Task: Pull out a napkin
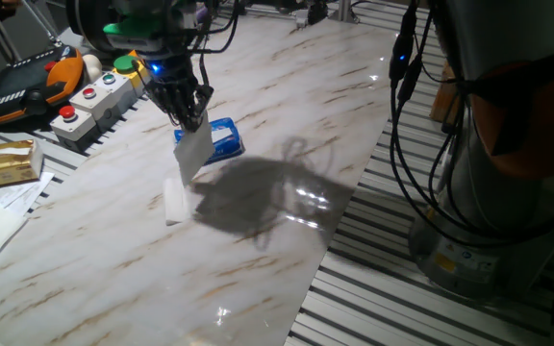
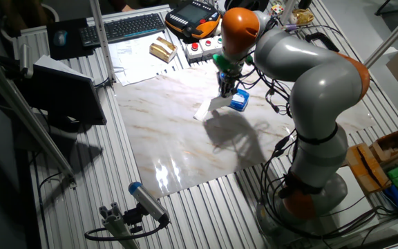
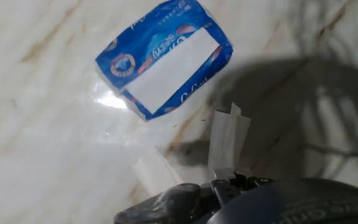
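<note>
My gripper (image 1: pixel 190 119) is shut on the top edge of the napkin (image 1: pixel 192 154), a thin white sheet that hangs limp from the fingers above the marble. The blue tissue packet (image 1: pixel 222 137) lies just right of the gripper on the table. In the hand view the packet (image 3: pixel 165 59) lies flat with its white label up, and the napkin (image 3: pixel 227 142) hangs edge-on from my gripper (image 3: pixel 219 186) at the bottom. In the other fixed view the gripper (image 2: pixel 226 87) hangs just left of the packet (image 2: pixel 239 103). A small folded white strip (image 1: pixel 174 202) lies on the marble below the napkin.
A button box (image 1: pixel 89 101), an orange teach pendant (image 1: pixel 22 82) and a tan box (image 1: pixel 8 161) sit at the table's left edge. Cables (image 1: pixel 407 125) and the robot base (image 1: pixel 508 173) stand to the right. A keyboard (image 2: pixel 126 26) lies at the back.
</note>
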Robot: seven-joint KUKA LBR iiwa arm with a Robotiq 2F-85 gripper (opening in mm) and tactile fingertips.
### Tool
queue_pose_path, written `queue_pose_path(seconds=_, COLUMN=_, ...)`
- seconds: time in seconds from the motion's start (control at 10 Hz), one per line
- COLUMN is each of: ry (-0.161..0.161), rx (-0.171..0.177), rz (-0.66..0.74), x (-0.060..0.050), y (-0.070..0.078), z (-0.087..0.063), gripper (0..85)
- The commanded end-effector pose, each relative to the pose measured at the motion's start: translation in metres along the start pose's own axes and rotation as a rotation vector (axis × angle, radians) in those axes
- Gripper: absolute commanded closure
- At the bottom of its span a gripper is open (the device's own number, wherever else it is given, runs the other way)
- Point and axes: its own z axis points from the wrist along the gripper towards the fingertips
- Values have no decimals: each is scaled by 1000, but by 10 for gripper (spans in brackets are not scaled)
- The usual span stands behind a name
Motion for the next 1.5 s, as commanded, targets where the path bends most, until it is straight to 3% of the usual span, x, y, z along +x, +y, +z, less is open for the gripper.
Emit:
queue_pose_path(seconds=0.0, ry=-7, rx=8, rz=-199, x=0, y=1, z=1, gripper=843)
queue_pose_path(seconds=0.2, ry=-7, rx=0, rz=-224, x=6, y=0, z=6, gripper=843)
queue_pose_path(seconds=0.3, ry=-30, rx=-4, rz=-244, x=10, y=-1, z=10, gripper=843)
queue_pose_path(seconds=0.6, ry=-68, rx=2, rz=-294, x=14, y=-2, z=13, gripper=523)
queue_pose_path(seconds=0.8, ry=-75, rx=-3, rz=-315, x=15, y=-2, z=13, gripper=450)
queue_pose_path(seconds=1.0, ry=-77, rx=-4, rz=-321, x=14, y=-2, z=13, gripper=440)
queue_pose_path(seconds=1.2, ry=-93, rx=5, rz=-346, x=6, y=0, z=11, gripper=443)
queue_pose_path(seconds=1.4, ry=-98, rx=14, rz=-388, x=-11, y=2, z=2, gripper=447)
